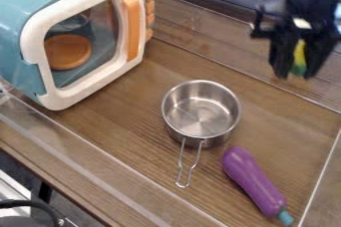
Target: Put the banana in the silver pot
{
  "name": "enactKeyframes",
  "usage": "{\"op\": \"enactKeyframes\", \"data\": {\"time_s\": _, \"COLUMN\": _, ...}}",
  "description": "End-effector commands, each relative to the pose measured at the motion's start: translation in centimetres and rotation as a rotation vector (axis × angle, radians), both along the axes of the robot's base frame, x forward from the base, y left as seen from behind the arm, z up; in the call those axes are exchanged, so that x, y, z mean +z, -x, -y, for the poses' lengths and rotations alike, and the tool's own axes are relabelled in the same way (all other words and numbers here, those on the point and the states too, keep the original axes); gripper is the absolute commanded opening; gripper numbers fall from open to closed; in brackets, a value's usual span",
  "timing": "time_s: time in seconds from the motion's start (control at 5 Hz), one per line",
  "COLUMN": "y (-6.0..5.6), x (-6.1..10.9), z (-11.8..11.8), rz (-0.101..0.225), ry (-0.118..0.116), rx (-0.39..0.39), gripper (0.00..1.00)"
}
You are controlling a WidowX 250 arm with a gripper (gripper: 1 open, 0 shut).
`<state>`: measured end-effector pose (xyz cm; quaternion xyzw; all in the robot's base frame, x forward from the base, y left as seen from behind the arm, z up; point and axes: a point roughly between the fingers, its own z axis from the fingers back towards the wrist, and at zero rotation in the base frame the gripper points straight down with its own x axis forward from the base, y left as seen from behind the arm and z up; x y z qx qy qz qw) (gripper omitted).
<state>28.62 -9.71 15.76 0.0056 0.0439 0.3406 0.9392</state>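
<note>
Nearest, at the bottom right of the wooden tabletop, lies a purple toy eggplant, stretched out along a slant from its rounded end near the middle of the table down to its teal stem end by the lower edge. Just beside it to the left runs the thin wire loop handle of the silver pot, which points toward the near edge; the pot itself stands upright close to the middle of the table, its bowl holding nothing but reflections. A clear low wall borders the near and right sides of the work surface.

Further back on the left stands a teal and white toy microwave, its door shut, with an orange handle on the right of the door and something round and brownish-orange showing behind the window. It sits a short way from the pot.

Farthest, at the upper right, the dark gripper hangs above the table, pointing down, its fingers pinched on the banana. Blur softens this part of the picture. Only a yellow-green strip of the banana shows between the dark fingers, its long axis running close to vertical, lower end toward the table. It is up in the air, off to the right of and beyond the pot, not over its bowl
</note>
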Motion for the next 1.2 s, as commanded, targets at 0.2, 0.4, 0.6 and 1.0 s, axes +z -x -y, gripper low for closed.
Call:
{"op": "enactKeyframes", "data": {"time_s": 0.2, "y": 2.4, "x": 2.8, "z": -3.2, "rz": 0.066, "ry": -0.005, "rx": 0.175, "gripper": 0.00}}
{"op": "enactKeyframes", "data": {"time_s": 0.4, "y": 4.7, "x": 2.4, "z": -4.6, "rz": 0.051, "ry": -0.027, "rx": 0.201, "gripper": 0.00}}
{"op": "enactKeyframes", "data": {"time_s": 0.6, "y": 6.2, "x": 1.4, "z": -5.4, "rz": 0.039, "ry": -0.043, "rx": 0.230, "gripper": 0.00}}
{"op": "enactKeyframes", "data": {"time_s": 1.0, "y": 6.4, "x": 1.6, "z": -7.3, "rz": 0.009, "ry": -0.072, "rx": 0.191, "gripper": 0.00}}
